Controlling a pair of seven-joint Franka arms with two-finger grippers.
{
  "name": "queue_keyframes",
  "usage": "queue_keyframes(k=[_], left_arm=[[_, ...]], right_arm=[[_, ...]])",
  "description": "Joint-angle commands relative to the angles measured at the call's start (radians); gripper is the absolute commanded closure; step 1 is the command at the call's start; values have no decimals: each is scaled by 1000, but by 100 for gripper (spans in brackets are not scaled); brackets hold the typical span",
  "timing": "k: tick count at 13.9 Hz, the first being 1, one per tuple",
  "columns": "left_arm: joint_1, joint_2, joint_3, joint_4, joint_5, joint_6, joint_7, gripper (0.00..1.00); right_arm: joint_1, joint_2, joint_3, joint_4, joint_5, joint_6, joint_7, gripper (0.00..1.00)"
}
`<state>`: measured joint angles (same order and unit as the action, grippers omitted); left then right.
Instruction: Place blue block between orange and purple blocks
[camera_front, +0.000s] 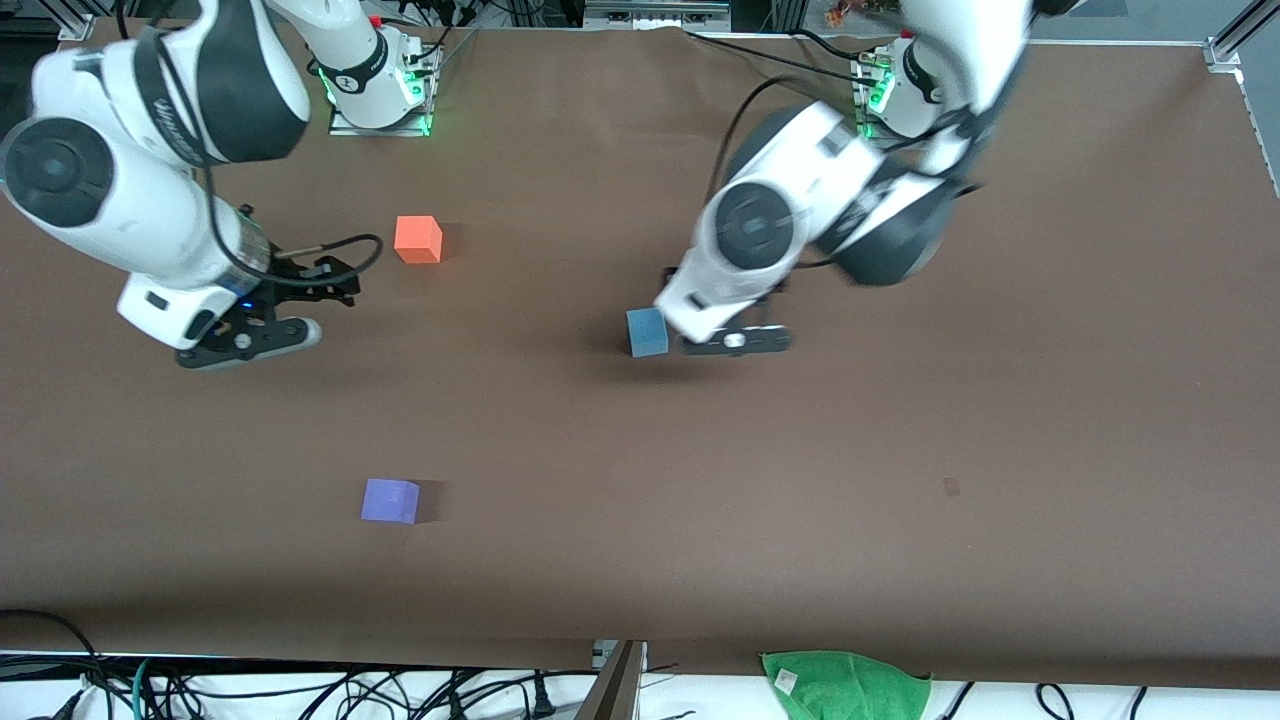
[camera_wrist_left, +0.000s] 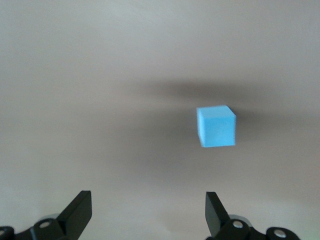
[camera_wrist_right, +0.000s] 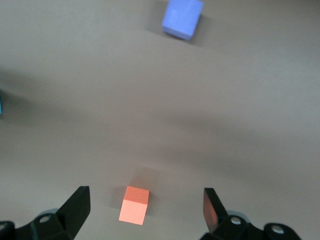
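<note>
The left gripper (camera_front: 735, 338) is held over the middle of the table, and its two fingers (camera_wrist_left: 80, 212) are spread wide with nothing between them. In the left wrist view the blue block (camera_wrist_left: 216, 126) is seen ahead of the fingertips and off centre, closer to the line of one finger than to the middle of the gap. In the front view the blue block (camera_front: 647, 332) rests on the brown table (camera_front: 900, 500), just beside this gripper, toward the right arm's end. No contact between them can be seen. It is judged that the gripper must be shifted a little toward the right arm's end and lowered, so that the cube comes between the fingers. The cube has no long axis; its faces look slightly turned against the finger line, so a small rotation of the wrist may be needed.

The right gripper (camera_front: 250, 338) waits high near its own end of the table, its fingers (camera_wrist_right: 77, 207) also wide apart and empty. The left arm is clearly the nearer one to the blue block.

The orange block (camera_front: 418, 239) lies farther from the front camera and the purple block (camera_front: 390, 500) nearer to it, well apart from each other. The place between them is bare. The path from the blue block to that place is free, though the waiting right gripper is near it.
</note>
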<state>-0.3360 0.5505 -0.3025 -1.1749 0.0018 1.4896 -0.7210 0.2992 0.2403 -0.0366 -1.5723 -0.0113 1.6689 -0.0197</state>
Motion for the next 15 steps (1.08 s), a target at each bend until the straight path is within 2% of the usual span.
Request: queue_keyframes(k=[1,4,6,9,10,12,13,14,15], left_arm=[[173,-133,-14,-42,9,-28,150,0],[305,-202,-10,-40,10,-92,430,0],[385,-215,-9,-46,24,-124,555,0],[451,-211,-6,-54,70,-97,694,0],[451,-262,18,-131,64,-22,730,0],[379,-482,181,-469,-7,248,739,0],[338,-565,251,-599,-37,352,744,0],[318,-598,276,-642,-39,371,742,0],[313,-606,279,-646,-33,368,739,0]], right_arm=[[67,19,3,15,10,-5,-5,0],[133,88,4,15,100,80,98,0],[222,160,4,15,167,205,215,0],[374,290,3,32,171,449,507,0],[417,347,3,63,171,522,553,0],[481,436,1,128,165,581,612,0],[509,476,-2,164,163,592,616,0],[521,499,-3,181,159,594,616,0],[524,507,-3,181,133,600,615,0]])
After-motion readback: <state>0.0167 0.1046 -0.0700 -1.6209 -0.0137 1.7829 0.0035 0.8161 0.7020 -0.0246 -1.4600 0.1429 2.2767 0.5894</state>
